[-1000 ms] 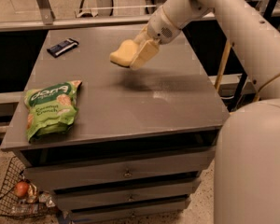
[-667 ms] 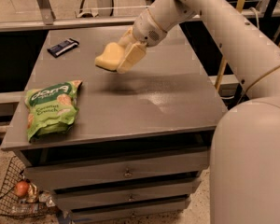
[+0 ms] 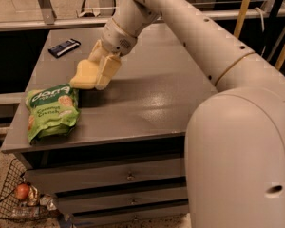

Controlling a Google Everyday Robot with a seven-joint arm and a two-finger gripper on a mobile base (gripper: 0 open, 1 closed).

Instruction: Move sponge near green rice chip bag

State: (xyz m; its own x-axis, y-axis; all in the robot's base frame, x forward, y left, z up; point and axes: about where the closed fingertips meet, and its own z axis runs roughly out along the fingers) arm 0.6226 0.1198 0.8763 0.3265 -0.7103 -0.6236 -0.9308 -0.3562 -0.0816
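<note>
Sponge: pale yellow foam block, clamped in the gripper. It is just beyond the far right corner of the green rice chip bag, very close to the bag's top edge. Whether it touches the bag or the surface cannot be told.
Robot arm: a large white arm that comes in from the right of the bag, fills the right of the view and reaches down to the left, ending just above the bag's far edge.
Cabinet: a grey top that carries the bag at its near left corner, with drawers below the front edge.
Green rice chip bag: bright green, crinkled, with white lettering, lying flat with its bottom end just short of the cabinet's front left edge.
Gripper: pale yellow fingers closed on the sponge from its right side, just past the bag's upper right corner.
Wire basket: on the floor below the bag, left of the drawers, with a round orange-red item inside.
Dark blue bar: lies flat on the cabinet top, well beyond the bag at the far left.
</note>
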